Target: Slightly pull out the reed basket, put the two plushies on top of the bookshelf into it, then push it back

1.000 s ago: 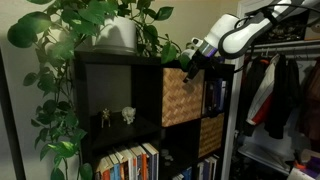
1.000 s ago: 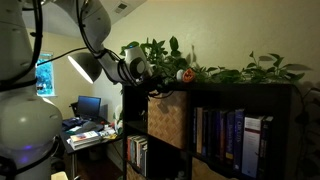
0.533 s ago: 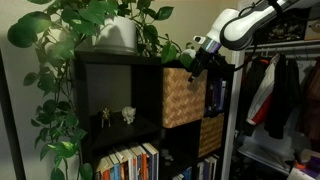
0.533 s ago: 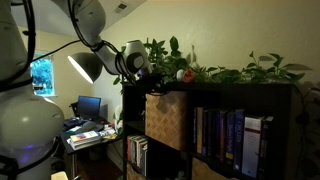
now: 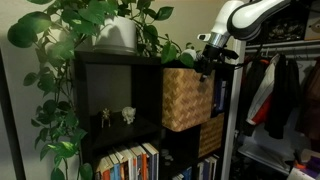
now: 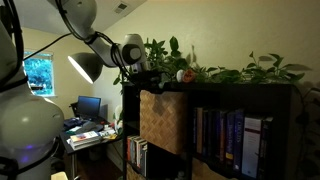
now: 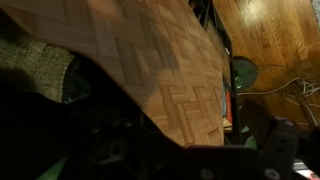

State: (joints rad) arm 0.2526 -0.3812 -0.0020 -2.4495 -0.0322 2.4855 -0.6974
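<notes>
Item: large cube-shaped basket of light tan woven reed (image 5: 185,97), standing partly out of an upper cubby of the tall black cube-compartment bookshelf (image 5: 110,58). Probably light and fairly stiff, with a rim that gives a little — best held at the top front edge. Robotiq gripper (image 5: 207,64) sits at that edge; whether it is clamped cannot be told. On the shelf top — tiny reddish-orange plushie (image 6: 185,74), soft, to be pinched mid-body.

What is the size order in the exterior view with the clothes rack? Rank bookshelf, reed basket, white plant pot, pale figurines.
Largest to smallest: bookshelf, reed basket, white plant pot, pale figurines. Leaves hide part of the pot, so basket-over-pot is less sure.
</notes>
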